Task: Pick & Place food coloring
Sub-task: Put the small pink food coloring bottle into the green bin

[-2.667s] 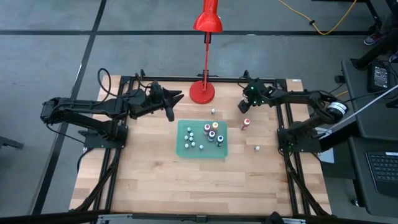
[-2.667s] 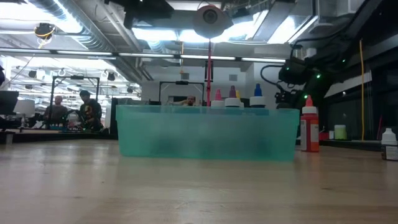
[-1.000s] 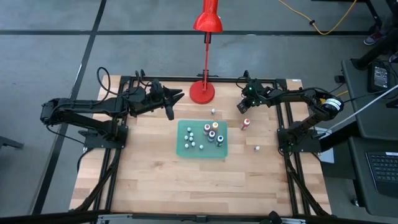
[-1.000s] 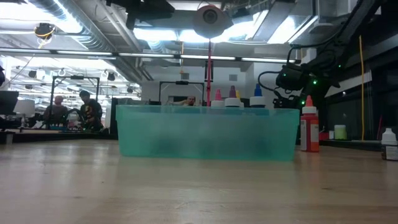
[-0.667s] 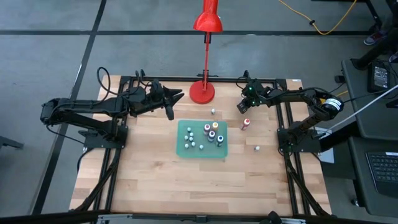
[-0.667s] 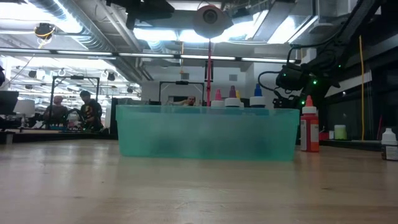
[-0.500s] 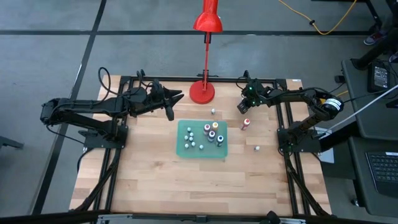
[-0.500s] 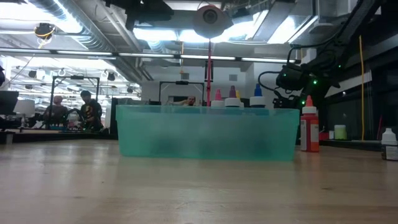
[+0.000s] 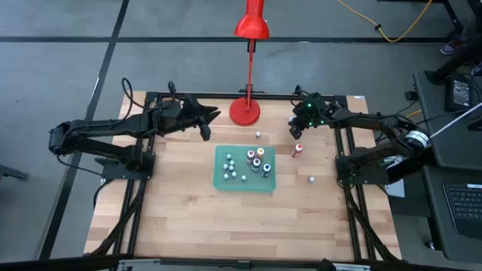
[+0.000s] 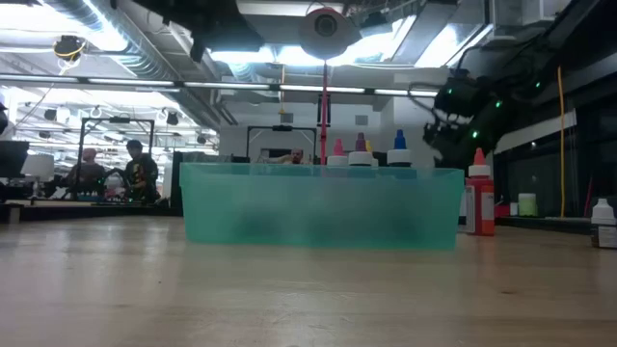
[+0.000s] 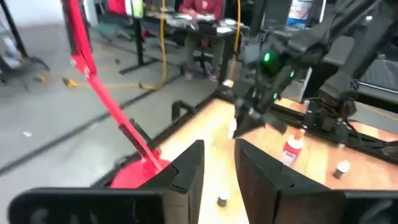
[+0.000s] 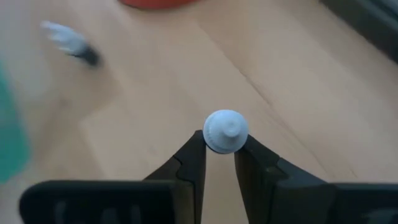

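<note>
1. Loose white bottle: upright on the table, near and to the right of the tray, well apart from it.
2. Tray: green, mid-table. It holds the cluster of food coloring bottles, upright, with white, red, orange and blue caps.
3. Red-capped bottle: upright on the table just right of the tray's far corner, untouched.
4. Right gripper: raised off the table beyond the tray's far right corner, just past the red-capped bottle. Its fingers are pinched on the white-capped bottle, which is clear of the wood.
5. Small bottle: on the table just beyond the tray's far edge.
6. Left gripper: above the table beyond the tray's far left corner, fingers a narrow gap apart, nothing between them.
7. Lamp: red, its round base beyond the tray at the table's far edge.
</note>
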`<state>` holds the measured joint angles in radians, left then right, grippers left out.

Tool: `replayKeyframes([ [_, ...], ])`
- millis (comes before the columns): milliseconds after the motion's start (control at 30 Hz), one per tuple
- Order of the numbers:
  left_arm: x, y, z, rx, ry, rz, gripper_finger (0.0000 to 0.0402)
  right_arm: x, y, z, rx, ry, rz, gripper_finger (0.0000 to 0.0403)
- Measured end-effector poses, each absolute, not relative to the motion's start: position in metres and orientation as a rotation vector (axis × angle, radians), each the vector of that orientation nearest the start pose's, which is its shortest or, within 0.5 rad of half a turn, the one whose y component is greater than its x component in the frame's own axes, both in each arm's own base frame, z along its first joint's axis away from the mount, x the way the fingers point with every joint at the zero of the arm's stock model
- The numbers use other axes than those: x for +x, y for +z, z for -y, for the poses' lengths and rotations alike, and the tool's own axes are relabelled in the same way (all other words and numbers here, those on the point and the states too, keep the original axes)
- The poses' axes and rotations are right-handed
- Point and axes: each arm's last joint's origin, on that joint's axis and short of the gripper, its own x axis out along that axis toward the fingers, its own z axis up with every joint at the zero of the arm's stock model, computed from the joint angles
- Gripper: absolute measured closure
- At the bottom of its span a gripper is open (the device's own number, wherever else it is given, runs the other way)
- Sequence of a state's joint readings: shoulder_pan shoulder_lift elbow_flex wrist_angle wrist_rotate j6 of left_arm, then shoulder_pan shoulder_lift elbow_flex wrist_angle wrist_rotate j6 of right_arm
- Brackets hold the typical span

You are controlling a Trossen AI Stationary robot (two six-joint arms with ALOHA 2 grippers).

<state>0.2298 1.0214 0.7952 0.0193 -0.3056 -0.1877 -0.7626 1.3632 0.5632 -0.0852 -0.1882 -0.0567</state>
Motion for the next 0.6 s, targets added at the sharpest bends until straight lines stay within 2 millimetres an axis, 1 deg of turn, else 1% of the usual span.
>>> replayKeyframes([
  [167,0.216,0.304,-0.078,-0.313,0.450,-0.226,0.0320,0.179,0.183,0.146,0.284,-0.408,-0.786,0.0325],
  [300,0.217,0.298,-0.090,-0.374,0.333,-0.272,0.0322,0.189,0.215,0.137,0.206,-0.367,-0.880,0.0329],
  [367,0.222,0.300,-0.095,-0.374,0.287,-0.303,0.0322,0.197,0.232,0.134,0.147,-0.347,-0.928,0.0331],
  [467,0.230,0.307,-0.102,-0.333,0.274,-0.365,0.0319,0.208,0.258,0.132,0.096,-0.351,-0.944,0.0333],
  [600,0.245,0.321,-0.108,-0.253,0.256,-0.447,0.0304,0.221,0.289,0.132,0.082,-0.348,-0.903,0.0333],
])
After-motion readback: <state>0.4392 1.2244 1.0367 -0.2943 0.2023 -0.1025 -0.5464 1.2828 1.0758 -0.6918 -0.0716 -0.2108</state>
